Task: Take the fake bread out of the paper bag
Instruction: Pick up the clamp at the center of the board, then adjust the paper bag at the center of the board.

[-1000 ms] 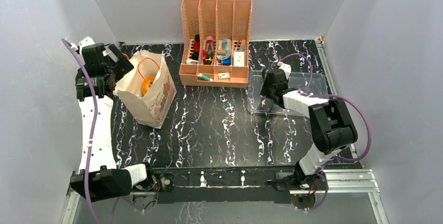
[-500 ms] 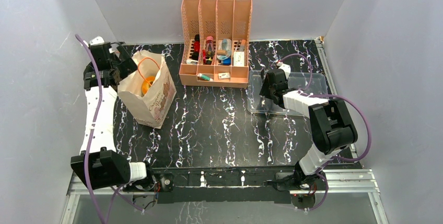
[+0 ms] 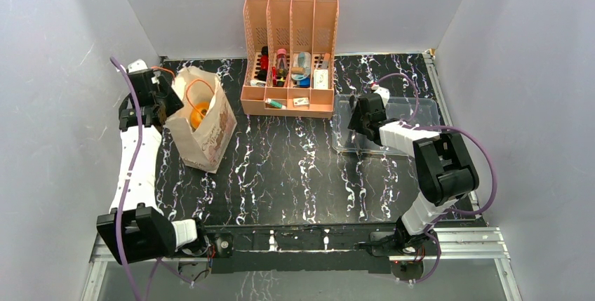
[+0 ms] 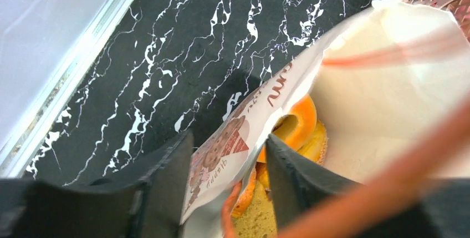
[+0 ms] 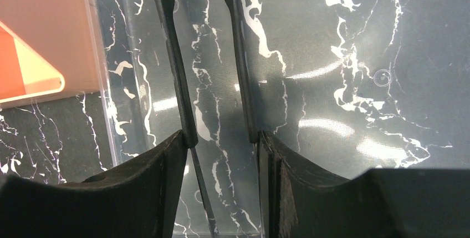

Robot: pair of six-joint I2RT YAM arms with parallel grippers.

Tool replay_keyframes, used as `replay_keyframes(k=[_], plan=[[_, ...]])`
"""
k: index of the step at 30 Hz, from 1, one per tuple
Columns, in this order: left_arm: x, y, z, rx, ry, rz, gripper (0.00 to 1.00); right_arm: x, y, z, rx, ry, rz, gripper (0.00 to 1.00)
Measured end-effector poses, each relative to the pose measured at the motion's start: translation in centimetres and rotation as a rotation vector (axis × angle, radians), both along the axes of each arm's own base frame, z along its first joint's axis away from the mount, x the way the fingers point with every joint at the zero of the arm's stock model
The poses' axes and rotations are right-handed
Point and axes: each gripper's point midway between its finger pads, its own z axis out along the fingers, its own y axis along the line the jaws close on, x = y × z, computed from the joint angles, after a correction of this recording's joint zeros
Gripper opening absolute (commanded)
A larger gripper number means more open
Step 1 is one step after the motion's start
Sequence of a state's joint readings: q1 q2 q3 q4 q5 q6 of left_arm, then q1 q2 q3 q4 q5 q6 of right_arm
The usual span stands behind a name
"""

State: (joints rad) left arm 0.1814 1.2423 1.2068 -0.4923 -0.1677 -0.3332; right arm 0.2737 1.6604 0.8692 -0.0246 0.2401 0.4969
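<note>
From above, the left hand was at the top edge of the paper bag, which stood upright on the counter. The fake bread showed as an orange lump down inside the bag, just past the hand's fingers. Far off to the other side, the right hand hung low over a clear tray. In the left wrist view, the left hand had its fingers partly apart, one outside the bag's wall and one inside. The gap looked much wider than the thin paper, so the hand did not seem to be squeezing anything yet. The fake bread lay below and just beyond the inside finger, still in the bag. An orange cord handle ran across right in front of the hand. In the right wrist view, the right hand was about half open with the two arms of a pair of black tongs between its fingers, and the clear tray lay right under it. What could go wrong: if the left hand shut here, it would pinch the paper and not the bread. Lifting then would drag or tip the light bag. The cord could also catch on a finger and pull the bag over.
</note>
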Motion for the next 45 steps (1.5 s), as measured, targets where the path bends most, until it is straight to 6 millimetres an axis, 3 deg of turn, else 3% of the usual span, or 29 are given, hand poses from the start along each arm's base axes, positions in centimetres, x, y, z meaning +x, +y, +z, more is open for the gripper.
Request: replay_keyframes(k=[10,20,31,35,40,45], plan=[[-0.2,-0.7,0.3,-0.01,-0.056,-0.033,0.0,-0.1,-0.2,-0.1,-0.007,0.006,-0.007,0.37],[0.3,-1.3,0.9,-0.025,-0.092,-0.06,0.0,-0.4,-0.4,0.3,-0.012,0.01,-0.013,0.29],[1.6,-1.7,3.5,0.044,-0.211,-0.063,0.0,-0.5,-0.1,2.0,-0.001,-0.026,-0.006,0.25],[2.5,-3.8,3.9,0.134,-0.226,-0.115,0.0,-0.8,0.1,1.8,-0.004,-0.016,0.001,0.25],[4.1,-9.4,4.1,0.309,-0.227,-0.293,0.0,-0.9,0.3,1.8,-0.005,-0.015,0.005,0.23],[4.2,-13.3,3.0,0.456,-0.219,-0.437,0.0,-2.2,-0.1,1.2,-0.011,0.002,0.008,0.23]])
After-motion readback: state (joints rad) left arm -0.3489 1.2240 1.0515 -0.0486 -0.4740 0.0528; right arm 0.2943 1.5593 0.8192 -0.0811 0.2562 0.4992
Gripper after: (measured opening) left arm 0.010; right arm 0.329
